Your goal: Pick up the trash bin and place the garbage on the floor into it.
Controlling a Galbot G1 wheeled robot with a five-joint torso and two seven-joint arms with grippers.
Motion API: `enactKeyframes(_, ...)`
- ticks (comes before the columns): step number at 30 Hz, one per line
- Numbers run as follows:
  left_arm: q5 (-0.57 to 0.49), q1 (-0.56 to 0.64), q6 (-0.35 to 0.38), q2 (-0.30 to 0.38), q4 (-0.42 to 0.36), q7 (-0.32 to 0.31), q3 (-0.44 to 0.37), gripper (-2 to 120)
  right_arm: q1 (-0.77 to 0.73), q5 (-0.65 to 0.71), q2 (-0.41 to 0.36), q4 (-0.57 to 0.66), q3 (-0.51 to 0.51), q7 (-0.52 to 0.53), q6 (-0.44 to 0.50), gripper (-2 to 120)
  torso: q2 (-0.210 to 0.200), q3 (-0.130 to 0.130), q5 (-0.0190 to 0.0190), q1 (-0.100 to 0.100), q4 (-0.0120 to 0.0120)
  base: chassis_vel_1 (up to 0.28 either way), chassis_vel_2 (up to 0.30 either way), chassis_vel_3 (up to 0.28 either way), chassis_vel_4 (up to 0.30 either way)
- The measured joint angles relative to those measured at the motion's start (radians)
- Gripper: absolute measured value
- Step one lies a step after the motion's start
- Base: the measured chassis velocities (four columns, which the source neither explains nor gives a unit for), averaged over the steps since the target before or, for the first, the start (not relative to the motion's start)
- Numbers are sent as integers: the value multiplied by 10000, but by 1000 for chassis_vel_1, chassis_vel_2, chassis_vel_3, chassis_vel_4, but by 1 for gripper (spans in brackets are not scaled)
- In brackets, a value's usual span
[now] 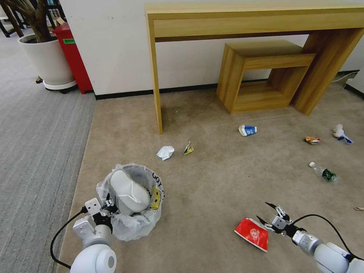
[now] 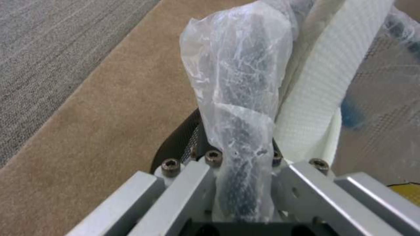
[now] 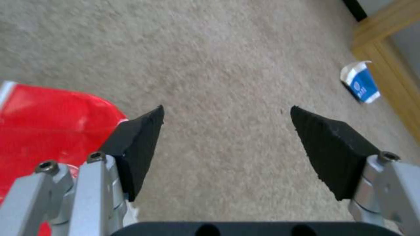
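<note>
- Left gripper (image 1: 107, 207) pinched the trash bin (image 1: 131, 201) rim, its fingertips hidden under plastic.
- Right gripper (image 1: 268, 213), jaws spread, hung beside a red snack bag (image 1: 252, 234).

Bare floor (image 1: 212, 182) lies open between the trash bin (image 1: 131, 201) and the red snack bag (image 1: 252, 234); the desk leg (image 1: 155, 83) and wooden stool (image 1: 261, 76) crowd its far edge.

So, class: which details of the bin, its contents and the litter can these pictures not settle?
- Trash bin, head view: its black wall is veiled by the plastic liner.
- White slipper: its lower part is sunk in the bin.
- Small item, head view: cut off by the edge, unidentifiable.
- Red snack bag, right wrist view: cut by the edge and the open right gripper.
</note>
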Motion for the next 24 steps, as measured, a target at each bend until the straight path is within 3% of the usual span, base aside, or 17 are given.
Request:
enactKeyframes(13, 16, 2, -25, 0, -31, 2, 30, 1, -437, 105, -202, -223, -132, -90, 40, 75, 0, 0, 0, 0, -2, 0, 0, 0, 0)
enactKeyframes(24, -40, 23, -73, 0, -9, 2, 111, 1, 279, 364, 562, -1182, -1039, -89, -76, 70, 0, 0, 0, 0, -1, 0, 0, 0, 0)
